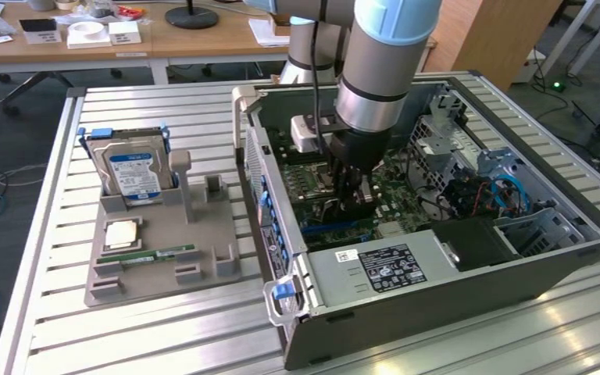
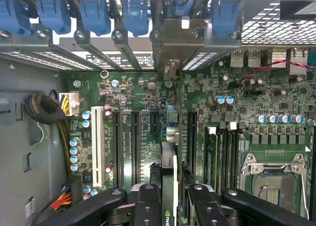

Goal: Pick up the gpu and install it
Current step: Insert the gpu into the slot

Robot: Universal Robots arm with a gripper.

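Note:
The gpu is a thin dark card seen edge-on, standing upright over the green motherboard among the black expansion slots. Its silver end bracket sits at the case's rear slot openings, under the blue latches. My gripper is shut on the card, one black finger on each side. In the exterior view my gripper reaches straight down into the open computer case, with the gpu dark beneath it. I cannot tell whether the card's edge sits fully in a slot.
On the exterior view's left, a grey fixture holds a silver hard drive with a blue label, a CPU chip and a green RAM stick. The case walls and drive cage close in around the arm. A cable bundle lies beside the board.

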